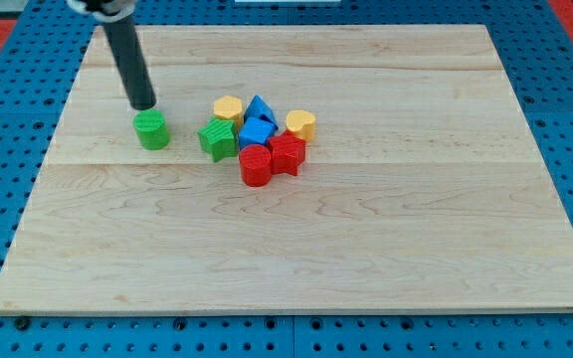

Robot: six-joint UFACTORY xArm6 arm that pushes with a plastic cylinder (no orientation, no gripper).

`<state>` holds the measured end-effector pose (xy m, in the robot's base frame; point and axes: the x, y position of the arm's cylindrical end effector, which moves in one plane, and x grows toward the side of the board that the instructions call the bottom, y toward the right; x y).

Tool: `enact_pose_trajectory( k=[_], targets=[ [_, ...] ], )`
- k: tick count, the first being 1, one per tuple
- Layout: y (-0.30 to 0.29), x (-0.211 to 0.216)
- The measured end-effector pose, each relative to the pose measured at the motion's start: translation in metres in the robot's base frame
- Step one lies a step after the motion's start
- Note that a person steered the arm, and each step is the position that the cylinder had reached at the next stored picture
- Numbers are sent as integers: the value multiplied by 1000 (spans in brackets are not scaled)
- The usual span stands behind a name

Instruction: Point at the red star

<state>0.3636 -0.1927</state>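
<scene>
Clustering: two red (255, 165), two blue (257, 131), two yellow (228, 106), two green (151, 130) — my tip (144, 105) above.

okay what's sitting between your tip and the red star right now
In the camera view, my tip sits just above the green cylinder. Toward the red star lie the green star and the blue blocks.

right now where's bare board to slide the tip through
Bare board runs below the red cylinder and right of the yellow heart. A gap separates the green cylinder, beside my tip, from the green star. The cluster around the red star is crowded.
</scene>
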Motion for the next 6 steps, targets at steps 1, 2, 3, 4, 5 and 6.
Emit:
enact_pose_trajectory(
  k=[1,2,3,4,5,6],
  targets=[
    [14,41],
    [86,71],
    [81,93],
    [40,130],
    [119,148],
    [188,138]
  ],
)
